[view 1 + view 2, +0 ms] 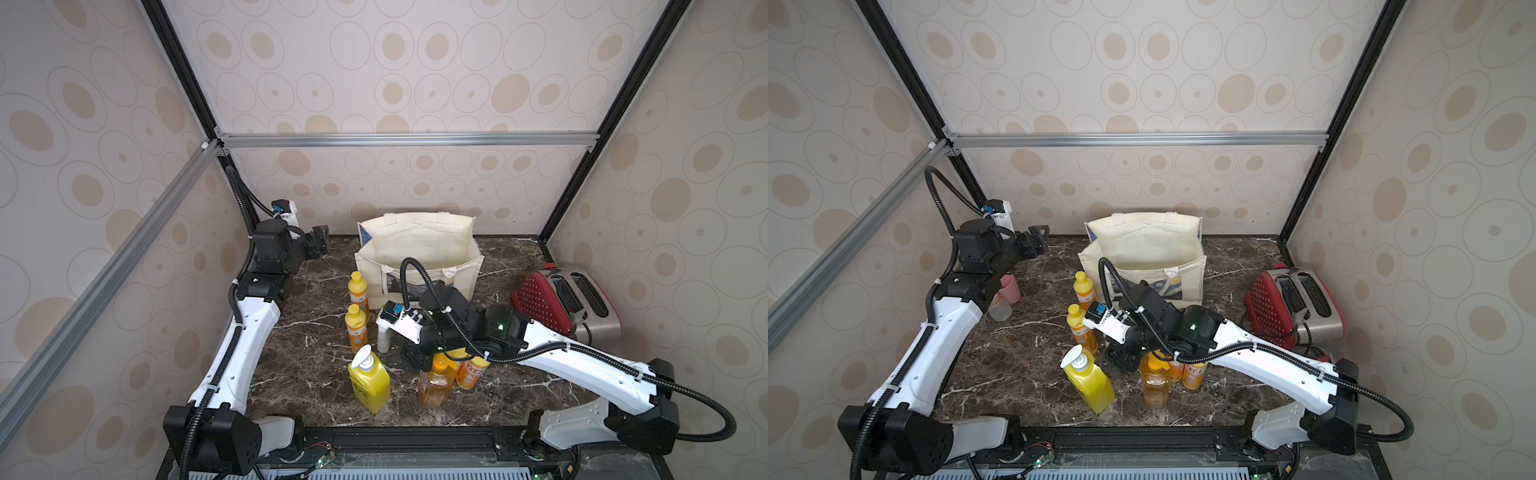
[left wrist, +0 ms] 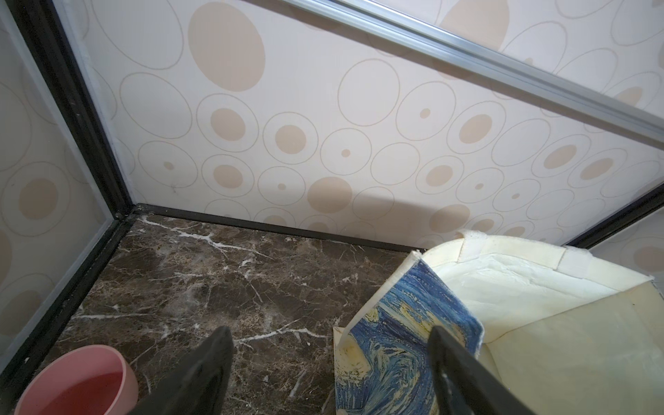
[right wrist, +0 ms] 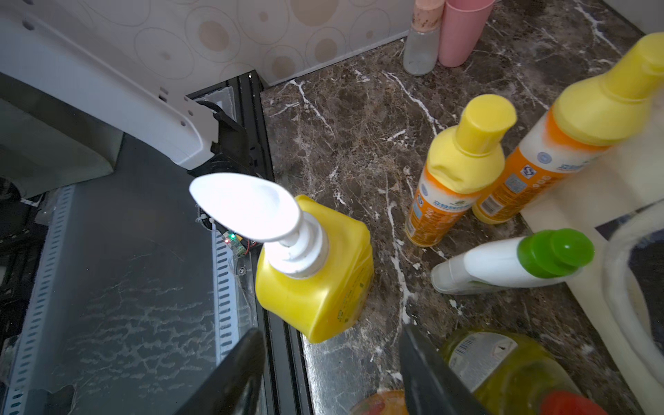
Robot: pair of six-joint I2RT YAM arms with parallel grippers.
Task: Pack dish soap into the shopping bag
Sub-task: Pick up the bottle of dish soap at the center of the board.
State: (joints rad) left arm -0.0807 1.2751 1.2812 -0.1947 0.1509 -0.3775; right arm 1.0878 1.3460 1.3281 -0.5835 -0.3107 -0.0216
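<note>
No text readable anywhere, print shows only as blur. Right wrist view, right of frame: nearer orange bottle (image 3: 445, 201) & far orange bottle (image 3: 539, 169) have white-and-orange labels w/ round blue logo + blue characters, too smeared to read. Barcode-like patch low on the far one. Lower right: greenish bottle (image 3: 510, 373), white label w/ small triangle sign + fine print, illegible. Centre: yellow pump bottle (image 3: 323, 287), faint print down its side, too small. Both top views, lower centre: same pump bottle's faint front print, unreadable.
</note>
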